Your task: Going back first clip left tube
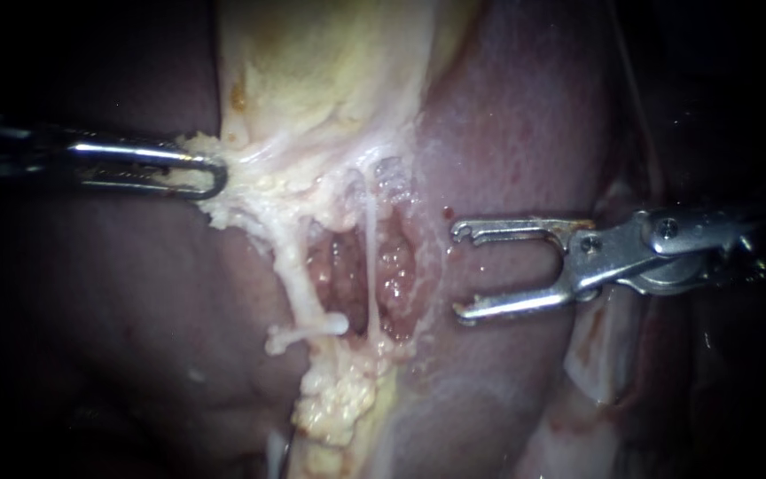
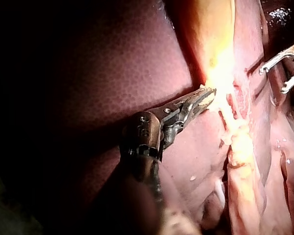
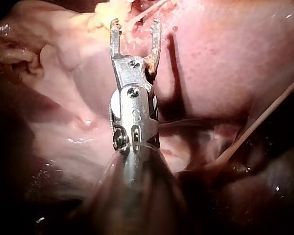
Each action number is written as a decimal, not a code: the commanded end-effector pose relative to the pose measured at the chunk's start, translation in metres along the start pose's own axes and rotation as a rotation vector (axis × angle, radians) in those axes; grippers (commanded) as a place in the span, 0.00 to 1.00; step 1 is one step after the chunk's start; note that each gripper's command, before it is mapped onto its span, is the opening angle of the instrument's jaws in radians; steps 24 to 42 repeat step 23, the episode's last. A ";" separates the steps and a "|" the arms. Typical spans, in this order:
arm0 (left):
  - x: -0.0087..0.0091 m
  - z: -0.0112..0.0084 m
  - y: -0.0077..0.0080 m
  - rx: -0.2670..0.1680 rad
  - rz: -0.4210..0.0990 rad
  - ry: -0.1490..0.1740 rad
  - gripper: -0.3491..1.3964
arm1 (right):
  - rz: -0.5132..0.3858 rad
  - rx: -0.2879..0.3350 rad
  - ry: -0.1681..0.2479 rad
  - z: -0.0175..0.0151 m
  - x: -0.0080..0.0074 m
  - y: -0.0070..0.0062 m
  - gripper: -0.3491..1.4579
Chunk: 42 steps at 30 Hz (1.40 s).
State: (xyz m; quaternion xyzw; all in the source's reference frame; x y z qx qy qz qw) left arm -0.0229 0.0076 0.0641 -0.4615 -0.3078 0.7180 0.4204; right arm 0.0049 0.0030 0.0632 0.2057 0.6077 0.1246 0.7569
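Observation:
My left instrument (image 1: 208,174) comes in from the left, jaws shut on pale fatty tissue (image 1: 223,208) at the gallbladder's edge; the left wrist view shows that grip (image 2: 204,95). The thick pale left tube (image 1: 293,270) runs down from that tissue. A short whitish bar (image 1: 308,331) crosses its lower end; I cannot tell if it is a clip. A thin right tube (image 1: 371,257) stands beside it over a raw pocket. My right instrument (image 1: 463,271) (image 3: 135,27) sits to the right of the pocket, its forked jaws wide open and empty.
The yellowish gallbladder (image 1: 312,71) fills the upper middle. Dark liver (image 1: 90,319) lies on the left, pink liver (image 1: 525,115) on the right. Lumpy fat (image 1: 339,399) sits below the tubes. My right instrument (image 2: 284,68) shows beyond the left jaws.

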 end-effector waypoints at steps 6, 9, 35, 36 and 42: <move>-0.0007 0.0025 -0.0009 -0.008 0.008 -0.001 0.00 | 0.000 0.003 0.000 -0.0001 0.0000 -0.0001 0.47; -0.0012 0.0037 -0.0012 -0.011 0.011 -0.012 0.00 | -0.001 0.006 0.000 -0.0001 0.0000 -0.0001 0.47; -0.0015 0.0042 -0.0013 -0.013 0.020 -0.016 0.00 | -0.001 0.010 0.000 -0.0002 0.0000 -0.0003 0.47; -0.0015 0.0042 -0.0013 -0.013 0.020 -0.016 0.00 | -0.001 0.010 0.000 -0.0002 0.0000 -0.0003 0.47; -0.0015 0.0042 -0.0013 -0.013 0.020 -0.016 0.00 | -0.001 0.010 0.000 -0.0002 0.0000 -0.0003 0.47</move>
